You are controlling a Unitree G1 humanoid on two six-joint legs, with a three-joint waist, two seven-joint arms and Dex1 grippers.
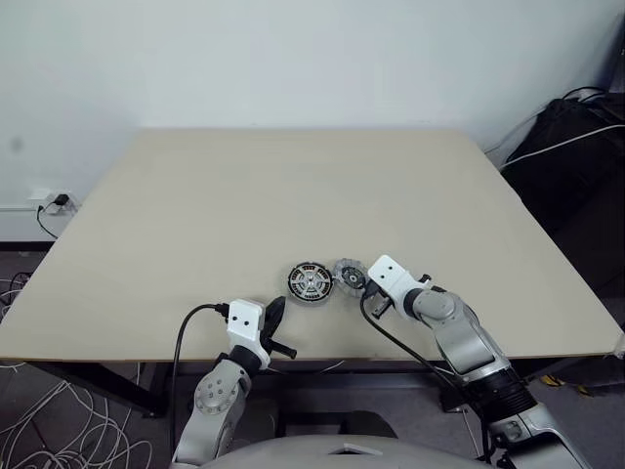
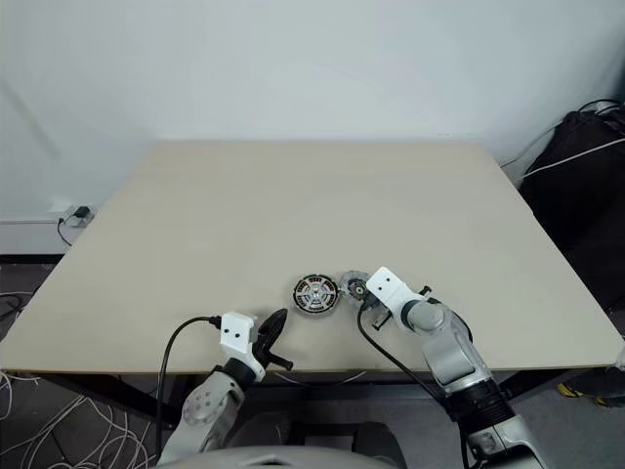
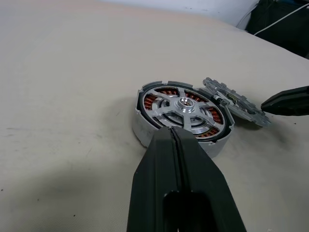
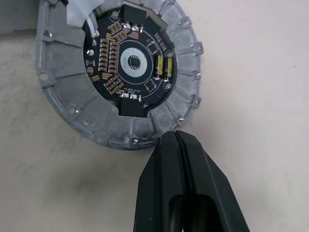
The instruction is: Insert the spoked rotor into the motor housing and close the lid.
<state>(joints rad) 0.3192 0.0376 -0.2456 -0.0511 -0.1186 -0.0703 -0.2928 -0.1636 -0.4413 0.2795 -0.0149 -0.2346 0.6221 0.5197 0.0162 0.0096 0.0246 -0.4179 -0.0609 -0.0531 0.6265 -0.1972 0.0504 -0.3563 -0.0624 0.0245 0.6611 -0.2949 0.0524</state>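
rotor (image 3: 182,107) already sat down inside the housing (image 1: 311,283), silver spokes up and copper windings showing between them, near the front edge of the counter (image 1: 293,186). so i judged the first half done and the lid (image 1: 348,277) the thing that mattered. it was just to the right of the housing, its near edge leaning against or resting on the housing's rim, tilted rather than flat, with its circuit-board face turned up toward my right wrist camera.

my right jaws (image 4: 179,140) were pressed shut and held nothing; their tip was at the lid's outer rim, on the side away from the housing, touching it or very nearly so, i could not tell which. my left jaws (image 3: 175,135) were also shut and empty, pointing at the housing from the near side, the tip just short of its wall.

the relation that counted: the lid lay between my right tip and the housing, so a push from the right would carry it leftward onto the housing. my right arm was plainly the nearer one. i reckoned the risk was the lid skidding or the housing sliding away, and the left jaws were well placed to brace it.
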